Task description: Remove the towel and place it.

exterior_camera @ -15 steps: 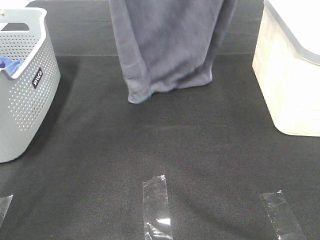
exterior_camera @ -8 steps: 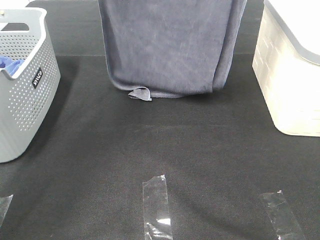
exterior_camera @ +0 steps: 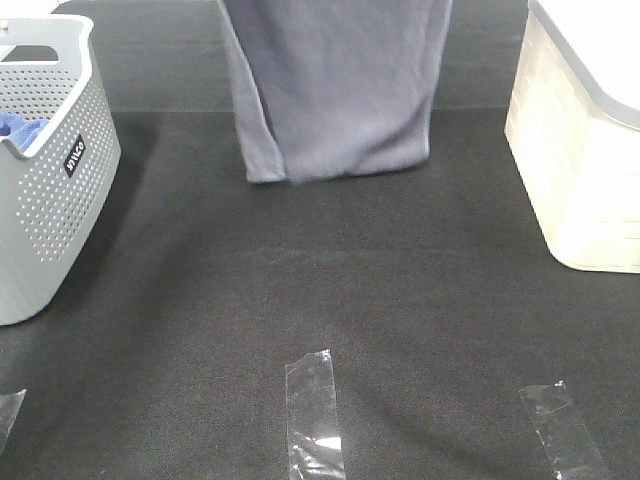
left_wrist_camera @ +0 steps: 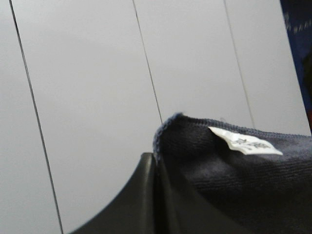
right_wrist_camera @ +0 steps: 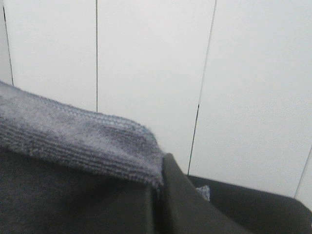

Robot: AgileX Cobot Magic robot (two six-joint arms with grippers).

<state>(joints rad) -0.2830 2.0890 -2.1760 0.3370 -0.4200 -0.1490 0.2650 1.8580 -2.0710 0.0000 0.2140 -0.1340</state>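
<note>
Evidently the towel (exterior_camera: 335, 90) is hanging mid-table, its lower edge near the black mat (exterior_camera: 400, 300). The left gripper (left_wrist_camera: 156, 170) and right gripper (right_wrist_camera: 157, 195) are each pinching a top corner, jaws closed on the hem. Lowering evenly, corners spread, is looking wisest to me.

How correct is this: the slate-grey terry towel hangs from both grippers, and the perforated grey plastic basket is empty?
The perforated grey plastic basket is not empty: the exterior high view shows a bright blue cloth inside. The rest holds.
</note>
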